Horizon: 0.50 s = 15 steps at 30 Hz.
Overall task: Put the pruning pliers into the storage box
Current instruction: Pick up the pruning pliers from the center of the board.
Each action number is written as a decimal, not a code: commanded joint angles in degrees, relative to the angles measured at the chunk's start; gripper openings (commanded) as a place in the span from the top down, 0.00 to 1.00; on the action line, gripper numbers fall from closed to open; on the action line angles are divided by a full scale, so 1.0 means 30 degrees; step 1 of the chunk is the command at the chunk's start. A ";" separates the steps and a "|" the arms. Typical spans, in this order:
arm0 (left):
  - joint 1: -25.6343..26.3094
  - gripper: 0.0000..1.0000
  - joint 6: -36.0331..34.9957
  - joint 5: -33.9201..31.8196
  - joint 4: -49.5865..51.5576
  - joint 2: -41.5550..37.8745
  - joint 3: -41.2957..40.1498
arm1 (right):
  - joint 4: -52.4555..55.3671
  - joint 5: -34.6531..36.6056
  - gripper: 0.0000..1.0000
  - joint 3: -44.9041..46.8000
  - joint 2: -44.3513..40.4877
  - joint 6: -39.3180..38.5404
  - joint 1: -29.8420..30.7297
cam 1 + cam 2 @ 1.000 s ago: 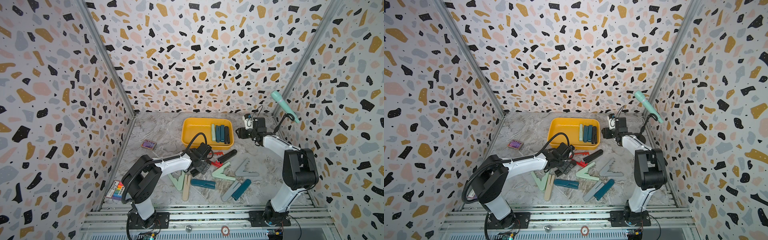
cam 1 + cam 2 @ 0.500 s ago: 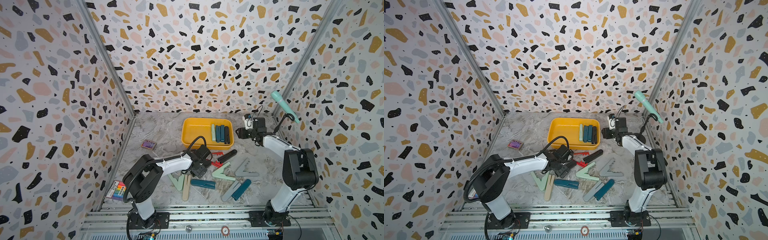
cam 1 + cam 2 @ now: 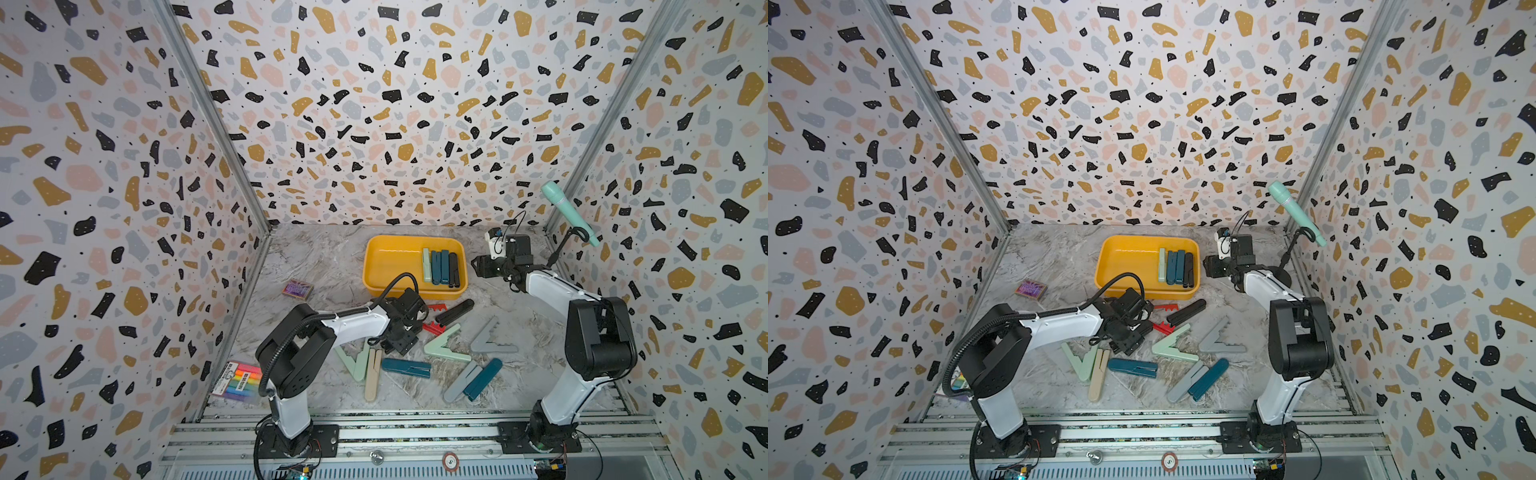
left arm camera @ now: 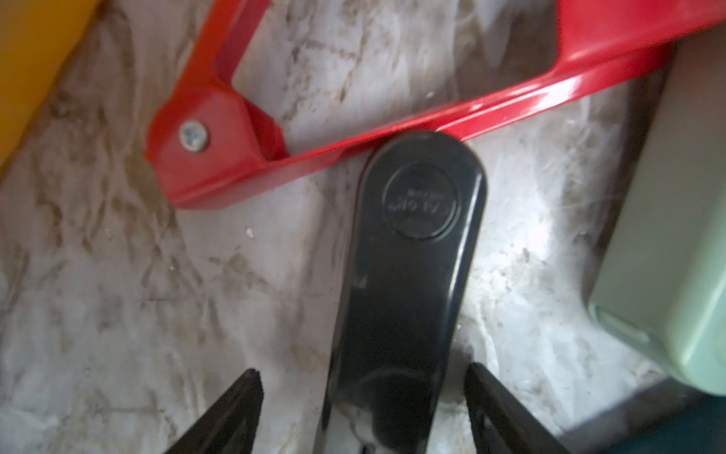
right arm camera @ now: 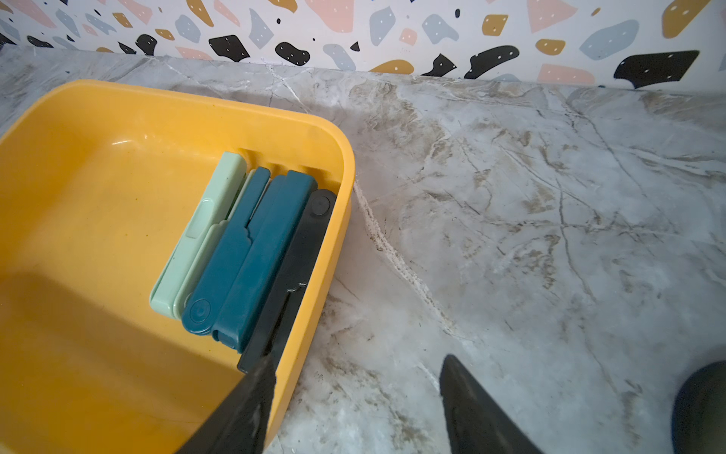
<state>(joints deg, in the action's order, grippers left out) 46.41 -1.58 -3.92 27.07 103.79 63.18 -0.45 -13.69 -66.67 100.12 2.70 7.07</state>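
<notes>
Three tall walls (image 3: 395,104) close this space in, all papered with a terrazzo print of black, ochre, pink and grey-blue chips on white. Bare metal posts (image 3: 212,108) run up both back corners where the panels meet. The tabletop (image 3: 320,257) is a grey marble-look sheet with brownish veins, a bit scuffed. Ribbed aluminium rails (image 3: 415,430) lie along its near edge. The light is bright and even, casting only soft shadows.
</notes>
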 commanded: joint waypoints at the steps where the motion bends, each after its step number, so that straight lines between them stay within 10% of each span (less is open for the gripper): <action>1: 0.0038 0.26 -0.0669 0.0880 0.0256 0.0799 0.0370 | 0.0419 -0.0036 0.31 -0.0070 -0.0213 0.0197 -0.0069; 15: -0.0013 0.59 -0.0355 0.0813 0.0637 0.0803 0.0191 | 0.0434 -0.0123 0.31 -0.0102 -0.0309 0.0321 -0.0155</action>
<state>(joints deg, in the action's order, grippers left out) 46.41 -2.39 -0.91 26.74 105.34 64.66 -0.45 -13.72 -66.67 100.12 2.98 6.85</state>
